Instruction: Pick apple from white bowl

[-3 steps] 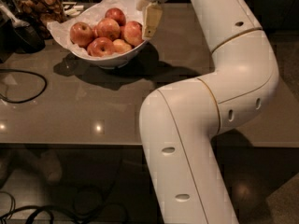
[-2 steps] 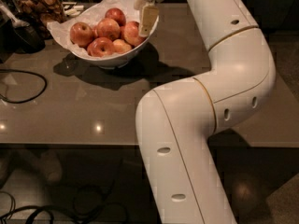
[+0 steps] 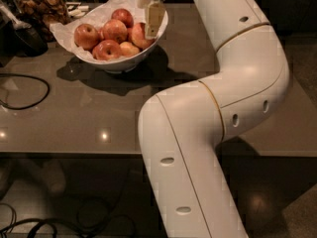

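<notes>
The white bowl [image 3: 115,63], lined with crinkled white paper, stands at the back left of the grey table. It holds several red-orange apples. My gripper [image 3: 153,20] reaches down from above at the bowl's right rim, right against the rightmost apple [image 3: 137,35], which it partly hides. Other large apples lie at the left [image 3: 86,35] and in the middle [image 3: 115,29]. A smaller, paler apple [image 3: 130,48] lies at the front.
A glass jar of brown snacks [image 3: 42,5] stands behind the bowl at the far left, next to a dark object [image 3: 22,36]. A black cable [image 3: 27,90] loops on the table's left. My own white arm [image 3: 218,108] fills the right. The table's front edge [image 3: 74,152] runs across the view.
My gripper has shifted slightly left, closer over the bowl's right-hand apple, and my arm's elbow has swung left with it. The apples and bowl have not moved.
</notes>
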Controlling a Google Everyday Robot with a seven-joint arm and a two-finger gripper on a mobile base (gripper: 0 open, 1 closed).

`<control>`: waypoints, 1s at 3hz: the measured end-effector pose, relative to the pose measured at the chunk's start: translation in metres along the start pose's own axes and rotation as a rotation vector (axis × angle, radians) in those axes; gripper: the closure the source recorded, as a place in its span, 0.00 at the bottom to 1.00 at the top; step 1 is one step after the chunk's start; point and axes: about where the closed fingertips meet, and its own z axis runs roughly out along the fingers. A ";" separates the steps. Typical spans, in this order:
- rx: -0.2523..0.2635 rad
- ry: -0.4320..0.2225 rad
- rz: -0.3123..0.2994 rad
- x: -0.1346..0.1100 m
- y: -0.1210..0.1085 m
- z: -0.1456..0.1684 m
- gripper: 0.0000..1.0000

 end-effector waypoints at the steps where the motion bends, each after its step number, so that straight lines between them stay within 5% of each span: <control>1: -0.004 0.004 -0.017 -0.006 0.000 0.001 0.28; 3: 0.001 0.026 -0.045 -0.011 -0.002 -0.004 0.29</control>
